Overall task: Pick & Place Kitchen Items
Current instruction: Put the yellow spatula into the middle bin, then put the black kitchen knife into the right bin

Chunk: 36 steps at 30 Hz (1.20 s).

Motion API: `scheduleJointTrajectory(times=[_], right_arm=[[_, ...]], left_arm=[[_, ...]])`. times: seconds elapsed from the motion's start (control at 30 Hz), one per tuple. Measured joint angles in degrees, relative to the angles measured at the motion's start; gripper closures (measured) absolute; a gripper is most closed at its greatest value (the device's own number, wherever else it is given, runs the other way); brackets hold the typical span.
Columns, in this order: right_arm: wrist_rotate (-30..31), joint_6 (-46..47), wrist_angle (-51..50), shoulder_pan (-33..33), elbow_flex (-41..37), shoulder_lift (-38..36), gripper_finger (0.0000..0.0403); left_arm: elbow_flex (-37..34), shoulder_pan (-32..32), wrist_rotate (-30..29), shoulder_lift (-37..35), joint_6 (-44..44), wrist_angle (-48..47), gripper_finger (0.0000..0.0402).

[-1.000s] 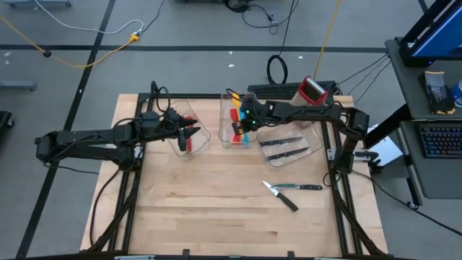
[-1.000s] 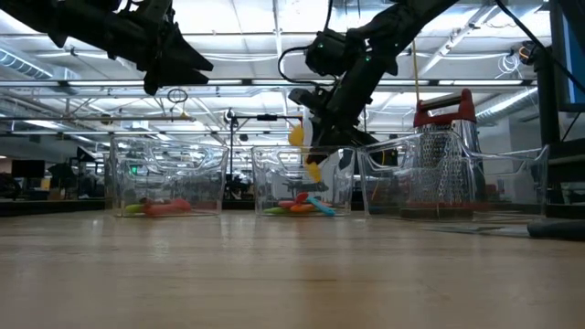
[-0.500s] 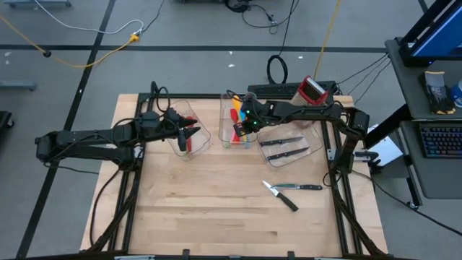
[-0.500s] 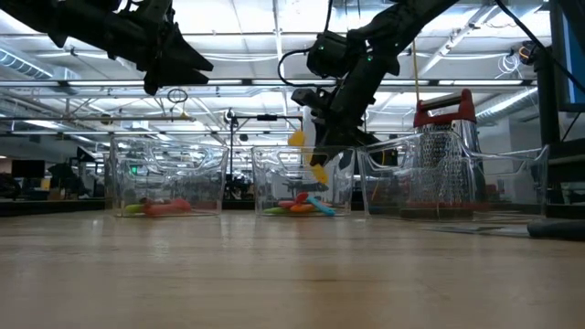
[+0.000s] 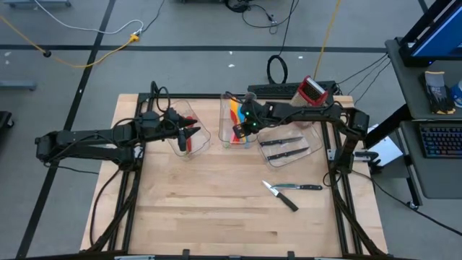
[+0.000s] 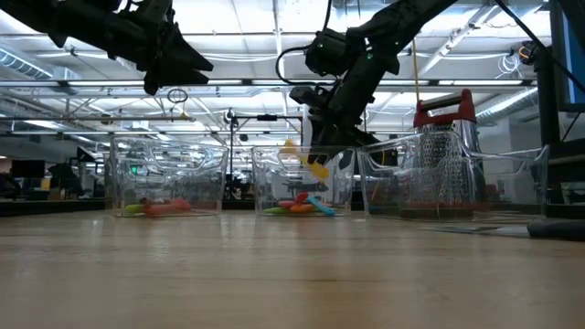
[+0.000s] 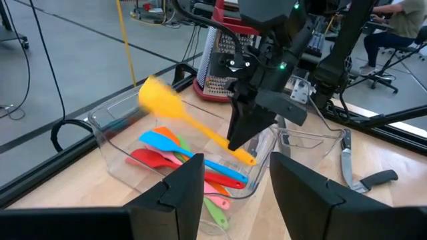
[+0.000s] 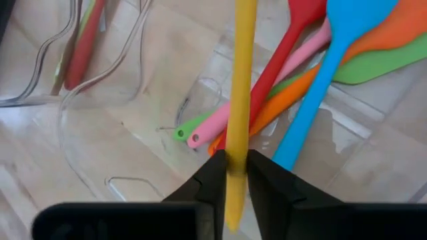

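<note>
A yellow spatula (image 7: 193,123) hangs over the middle clear bin (image 5: 236,124), with my right gripper (image 8: 236,175) shut on its handle. In the bin lie red, pink, orange, green and blue utensils (image 8: 313,60). My left gripper (image 7: 240,190) stands open and still above the left bin (image 5: 189,128), nothing between its fingers. That bin holds a red and a green utensil (image 6: 160,207). Two black-handled knives (image 5: 285,148) lie in the right bin, and two more (image 5: 291,191) lie flat on the table. My right gripper pinches the yellow spatula's handle (image 8: 238,150) between its two fingers, close to the handle's free end (image 7: 245,158), which sticks out past them. The fingers slant down from above and lie across the handle. The spatula is clear of the utensils below, its blade (image 7: 159,100) raised.
A red-topped metal box grater (image 5: 312,90) stands at the far edge behind the right bin (image 5: 289,144). The three bins sit in a row along the far half. Bare wood (image 5: 209,209) stretches across the near half, beside the two loose knives.
The yellow spatula has tipped in my right gripper's hold: its blade end has sunk and swung toward the far edge, so it lies nearer level over the middle bin. The handle end has stayed between the fingers.
</note>
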Motion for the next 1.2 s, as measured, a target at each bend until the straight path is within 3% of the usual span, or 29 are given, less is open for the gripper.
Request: scheduleJointTrajectory(times=[0.2, 0.4, 0.83, 1.2], right_arm=[[0.0, 0.0, 0.4, 0.3, 0.0, 0.0, 0.0307], [0.2, 0.0, 1.6, 0.3, 0.0, -0.4, 0.0301], [0.6, 0.4, 11.9, 4.5, -0.1, -2.5, 0.0336], [7.7, -3.7, 11.2, 12.1, -0.1, -7.6, 0.0399]], left_arm=[[0.0, 0.0, 0.0, 0.0, 0.0, 0.0, 0.0227], [0.0, 0.0, 0.0, 0.0, 0.0, 0.0, 0.0227], [0.0, 0.0, 0.0, 0.0, -1.1, 0.0, 0.0227], [0.0, 0.0, 0.0, 0.0, -1.1, 0.0, 0.0227]])
